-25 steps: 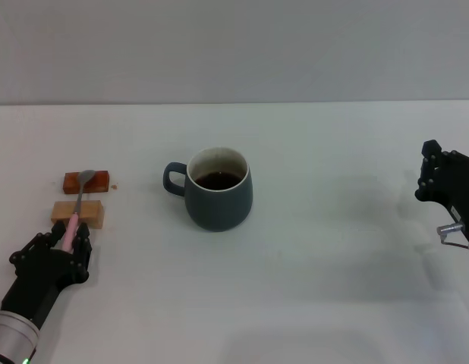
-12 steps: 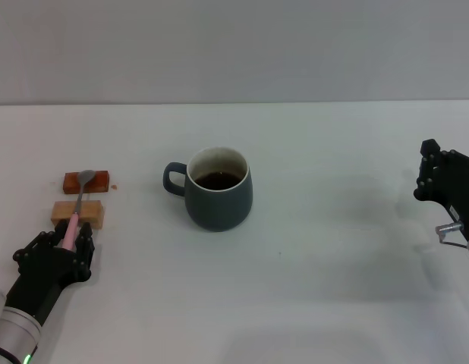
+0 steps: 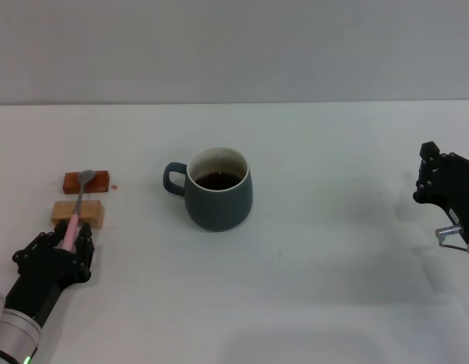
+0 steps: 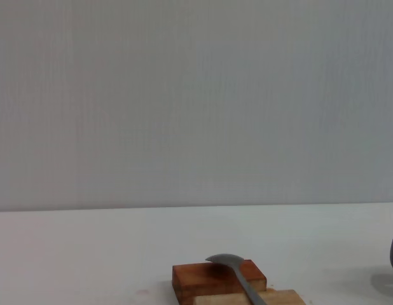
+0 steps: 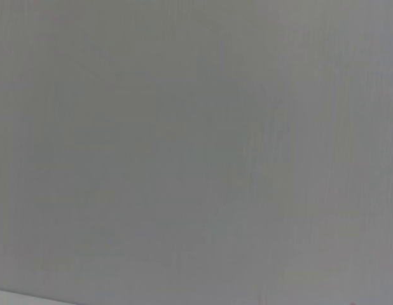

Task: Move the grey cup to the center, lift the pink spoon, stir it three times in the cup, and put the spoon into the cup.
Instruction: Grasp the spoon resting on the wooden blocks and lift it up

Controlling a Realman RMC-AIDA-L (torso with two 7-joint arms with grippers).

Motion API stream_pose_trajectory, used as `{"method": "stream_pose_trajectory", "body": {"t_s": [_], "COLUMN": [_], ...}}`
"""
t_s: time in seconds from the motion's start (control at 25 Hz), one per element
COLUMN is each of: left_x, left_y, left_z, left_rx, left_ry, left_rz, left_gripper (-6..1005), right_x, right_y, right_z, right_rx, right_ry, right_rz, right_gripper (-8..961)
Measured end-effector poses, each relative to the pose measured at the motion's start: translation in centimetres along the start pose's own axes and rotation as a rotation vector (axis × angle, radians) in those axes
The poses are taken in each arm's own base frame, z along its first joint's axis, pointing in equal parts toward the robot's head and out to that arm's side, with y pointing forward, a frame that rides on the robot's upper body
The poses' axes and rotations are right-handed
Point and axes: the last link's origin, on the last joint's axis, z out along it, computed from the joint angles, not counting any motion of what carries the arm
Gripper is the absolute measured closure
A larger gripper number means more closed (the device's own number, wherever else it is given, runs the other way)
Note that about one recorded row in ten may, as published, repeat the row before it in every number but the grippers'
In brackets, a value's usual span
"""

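Observation:
The grey cup (image 3: pixel 219 199) stands upright mid-table with its handle to the left and dark liquid inside. Far left, the pink spoon (image 3: pixel 80 193) lies across two small blocks, its metal bowl on the far one and its pink handle pointing toward me. My left gripper (image 3: pixel 71 236) sits low at the handle's near end, with the handle tip reaching into it. The left wrist view shows the spoon's bowl (image 4: pixel 238 273) resting on the blocks. My right gripper (image 3: pixel 428 171) hangs at the table's right edge, well away from the cup.
A reddish-brown block (image 3: pixel 86 181) and a light wooden block (image 3: pixel 77 213) lie side by side under the spoon, also seen as the reddish block (image 4: pixel 215 277) in the left wrist view. A white table and a plain grey wall fill the rest.
My left gripper closed slightly on the handle one second ago and has since held still. Spoon, cup and right arm have not moved.

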Motion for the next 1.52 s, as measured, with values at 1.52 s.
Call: {"method": "stream_pose_trajectory", "body": {"t_s": [1.52], "left_x": [-0.09], "left_y": [0.25], "left_z": [-0.64], "left_rx": [-0.014], "left_ry": [0.017], "left_rz": [0.013], "left_gripper": [841], "right_x": [0.07], "right_y": [-0.38], "right_z": [-0.03], "right_rx": [0.004], "right_ry": [0.003], "right_rz": [-0.013], "right_gripper": [954]}}
